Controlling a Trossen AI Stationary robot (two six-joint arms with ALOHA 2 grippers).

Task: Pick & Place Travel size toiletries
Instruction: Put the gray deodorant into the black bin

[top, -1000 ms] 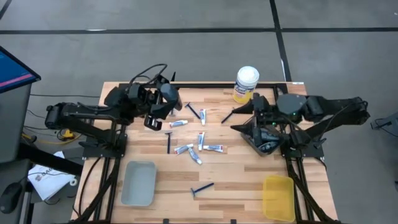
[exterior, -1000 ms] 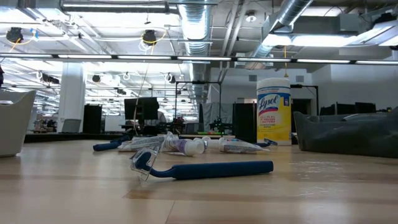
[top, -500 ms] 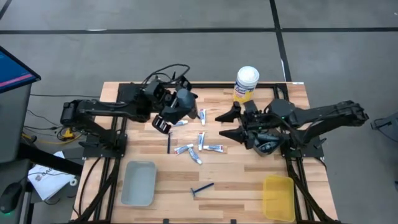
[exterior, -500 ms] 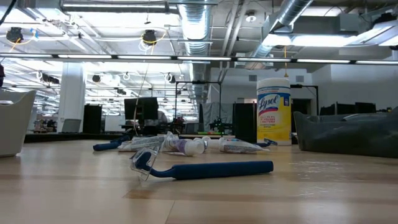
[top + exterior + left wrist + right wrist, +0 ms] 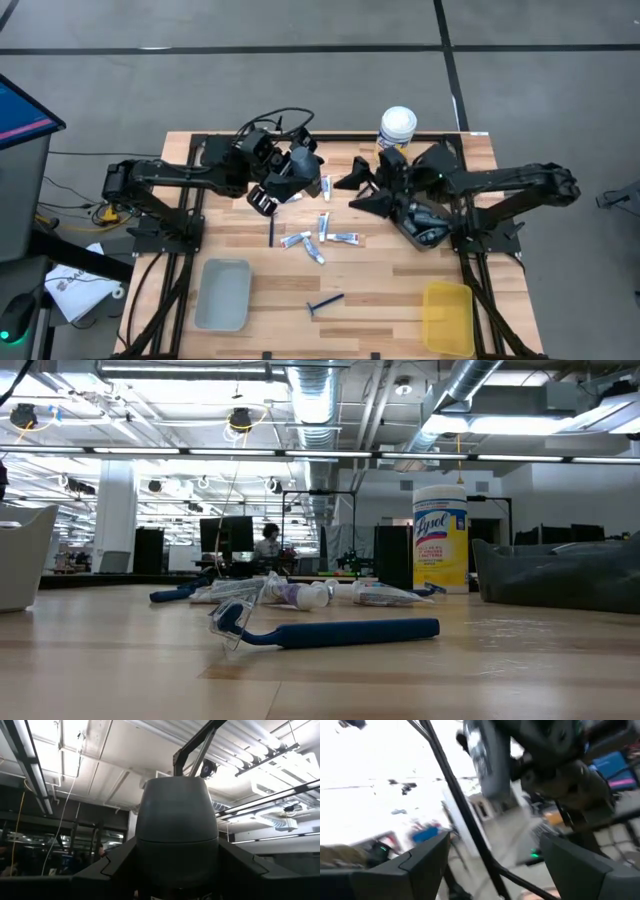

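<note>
On the worktop (image 5: 400,300) seen from above, razors and tubes (image 5: 345,238) lie scattered mid-table, none lifted yet; the left end effector (image 5: 262,200) hangs spread beside them, the right end effector (image 5: 358,190) spread too, the left holding a dark grey bottle-like item, the right empty. At table height, a blue razor (image 5: 330,632) lies nearest, flat, within easy reach.

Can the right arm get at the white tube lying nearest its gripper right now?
Probably yes. The right gripper is open, and that white tube lies on bare table with nothing between them.
</note>
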